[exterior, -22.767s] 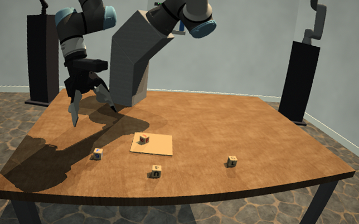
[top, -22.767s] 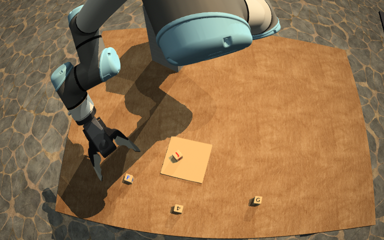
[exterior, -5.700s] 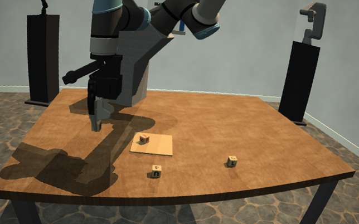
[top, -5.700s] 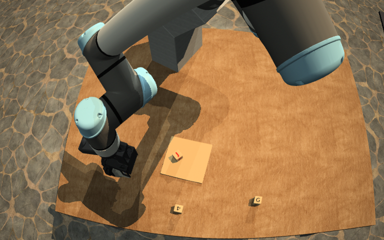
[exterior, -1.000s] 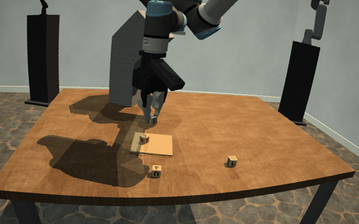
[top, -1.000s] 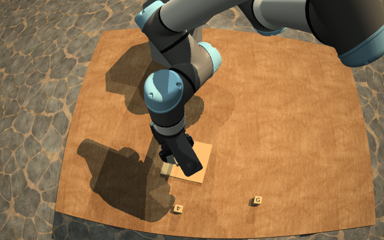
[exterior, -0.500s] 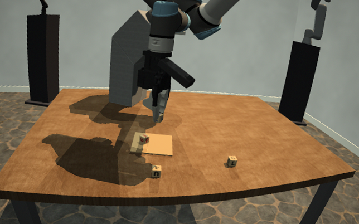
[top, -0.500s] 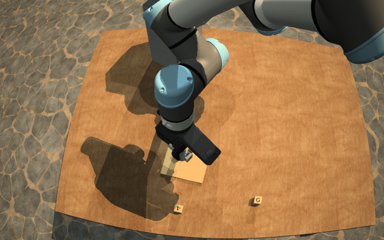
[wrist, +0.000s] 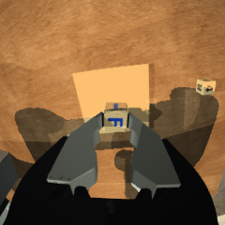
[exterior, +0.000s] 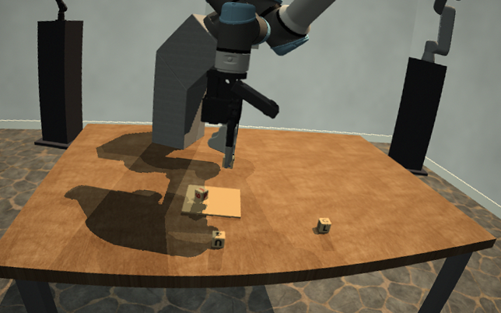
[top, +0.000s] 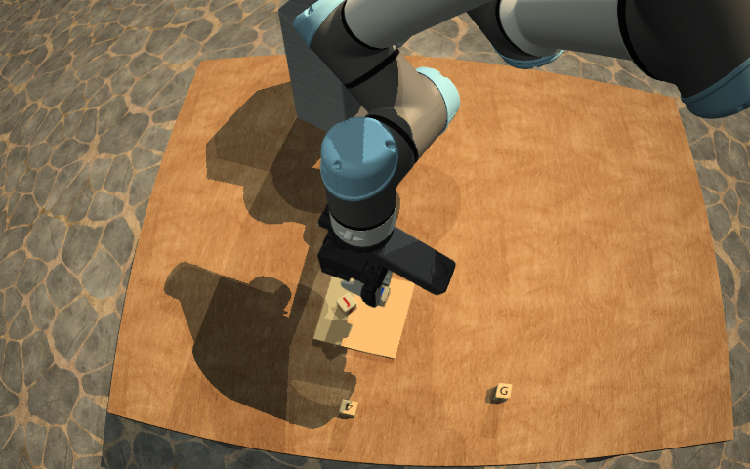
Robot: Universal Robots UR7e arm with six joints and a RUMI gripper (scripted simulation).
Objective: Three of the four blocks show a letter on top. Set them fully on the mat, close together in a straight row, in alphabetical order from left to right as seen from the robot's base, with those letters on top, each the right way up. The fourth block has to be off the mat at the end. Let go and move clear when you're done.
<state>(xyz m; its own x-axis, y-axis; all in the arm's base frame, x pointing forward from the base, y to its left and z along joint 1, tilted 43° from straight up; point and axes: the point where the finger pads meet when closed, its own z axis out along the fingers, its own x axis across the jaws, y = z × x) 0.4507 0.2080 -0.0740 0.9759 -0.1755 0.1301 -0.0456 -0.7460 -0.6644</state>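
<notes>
Plainly, the wrist view reveals blue marking on the block (wrist: 115,119) pinched by the pincer (top: 379,293) (exterior: 228,162) (wrist: 115,113), unreadable from outside.

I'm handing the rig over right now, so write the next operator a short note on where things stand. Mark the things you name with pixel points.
Gripper (top: 378,295) (exterior: 227,162) (wrist: 115,113): shut on the blue F block (top: 385,294) (exterior: 232,161) (wrist: 115,123), held up off the mat (top: 376,334) (exterior: 224,202) (wrist: 112,86).
On the mat: red J block (top: 347,303) (exterior: 200,194), turned askew to the mat's edges.
Off the mat: G block (top: 502,392) (exterior: 323,225) and 4 block (top: 348,407) (exterior: 217,239) (wrist: 205,86).
Done: J on the mat; 4 is off it, as wanted.
Left: set down F, bring G, form a close, straight F-G-J row with letters right way up, release, move clear.
</notes>
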